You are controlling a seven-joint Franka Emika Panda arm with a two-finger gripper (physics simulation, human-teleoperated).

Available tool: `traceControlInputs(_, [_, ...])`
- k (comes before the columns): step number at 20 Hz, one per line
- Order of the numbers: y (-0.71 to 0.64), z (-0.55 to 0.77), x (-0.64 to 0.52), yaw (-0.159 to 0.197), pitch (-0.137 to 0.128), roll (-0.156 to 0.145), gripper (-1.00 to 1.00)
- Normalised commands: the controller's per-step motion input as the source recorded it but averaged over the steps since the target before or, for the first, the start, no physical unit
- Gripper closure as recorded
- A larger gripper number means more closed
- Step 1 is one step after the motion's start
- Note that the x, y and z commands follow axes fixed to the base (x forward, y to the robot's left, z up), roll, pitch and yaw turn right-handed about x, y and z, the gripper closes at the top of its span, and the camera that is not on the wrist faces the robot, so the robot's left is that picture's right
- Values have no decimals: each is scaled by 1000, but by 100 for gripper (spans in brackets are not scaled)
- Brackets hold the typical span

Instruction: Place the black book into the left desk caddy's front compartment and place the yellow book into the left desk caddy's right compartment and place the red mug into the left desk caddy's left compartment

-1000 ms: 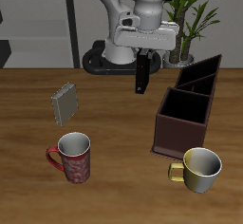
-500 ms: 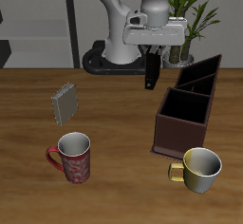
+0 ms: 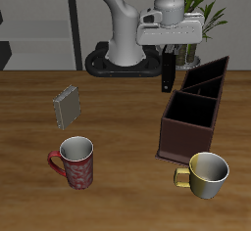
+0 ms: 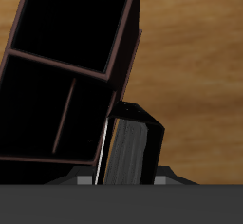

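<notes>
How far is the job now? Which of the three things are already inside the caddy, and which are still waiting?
Nothing is inside the left desk caddy yet. In hand: the gripper holds the black book in the air, hanging upright just beside the caddy. Still waiting: the yellow book and the red mug are both on the table, away from the caddy. So the first of three placements is under way; two have not begun.

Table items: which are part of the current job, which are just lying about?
Job:
black book, held in the gripper, in the air beside the caddy
yellow book, on the table
red mug, upright
left desk caddy

Lying about:
gold mug, in front of the caddy
potted plant, behind the table
</notes>
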Motion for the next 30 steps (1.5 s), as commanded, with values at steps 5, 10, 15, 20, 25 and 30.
traceControlInputs(5, [169, 83, 219, -17, 24, 15, 100])
traceControlInputs(10, [206, 27, 66, -1, -11, 28, 100])
traceControlInputs(15, [211, -86, 101, -24, 42, 34, 100])
traceControlInputs(20, [97, -41, 65, -12, 17, 17, 100])
traceControlInputs(25, [63, -86, 61, -18, 19, 2, 100])
traceControlInputs(30, [25, -180, 120, -6, 42, 11, 100])
